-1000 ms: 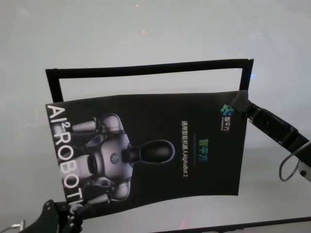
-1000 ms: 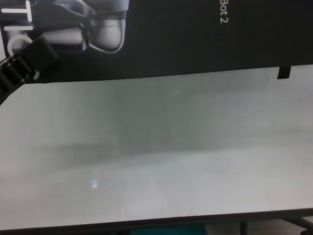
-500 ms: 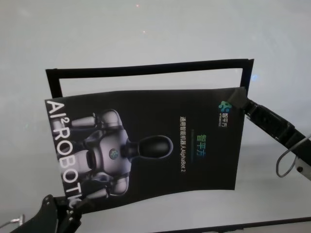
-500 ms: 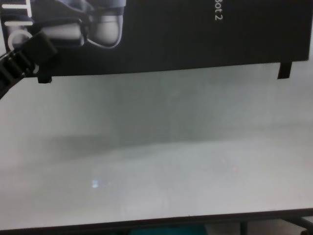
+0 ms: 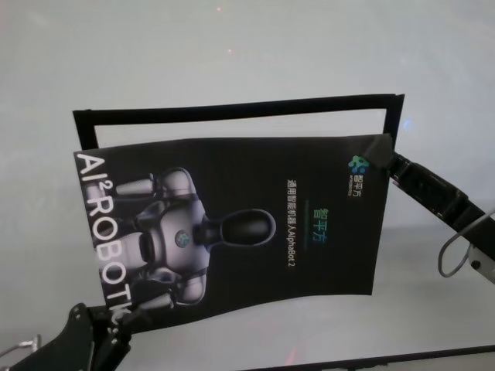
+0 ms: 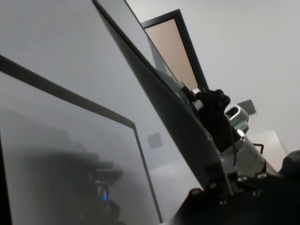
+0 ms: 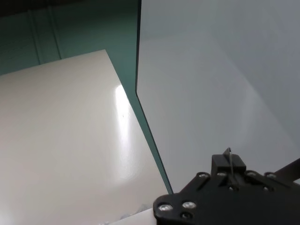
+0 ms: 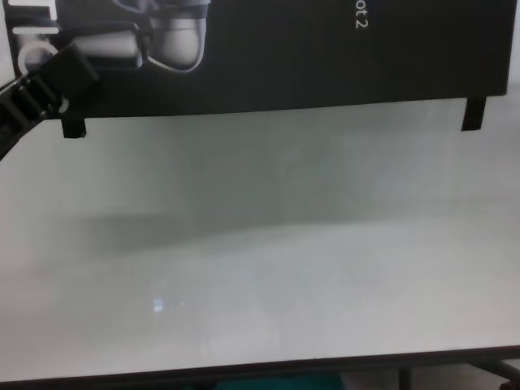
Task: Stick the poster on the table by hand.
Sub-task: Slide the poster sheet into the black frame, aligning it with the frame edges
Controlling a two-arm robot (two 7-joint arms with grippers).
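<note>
The poster point(image 5: 232, 224), black with a grey-white robot and white lettering, hangs tilted above the table point(image 5: 232, 46). My left gripper point(image 5: 116, 325) is shut on its near left corner; it shows in the chest view point(image 8: 61, 77) too. My right gripper point(image 5: 380, 154) is shut on the far right corner. In the chest view the poster's near edge point(image 8: 284, 57) floats over the table point(image 8: 260, 260), with black tape strips on the table below its left point(image 8: 73, 127) and right point(image 8: 473, 114) corners. The left wrist view shows the poster edge-on point(image 6: 178, 126) and the right gripper point(image 6: 211, 105) beyond.
A black rectangular outline point(image 5: 232, 110) is marked on the table beneath and beyond the poster. The table's dark near edge point(image 8: 260, 372) runs along the bottom of the chest view. The right wrist view shows the table's side edge point(image 7: 150, 136) and a pale floor beside it.
Both grippers have carried the poster away from me, toward the black outline. Its near edge has risen in the chest view, and both tape strips on the table now show.
</note>
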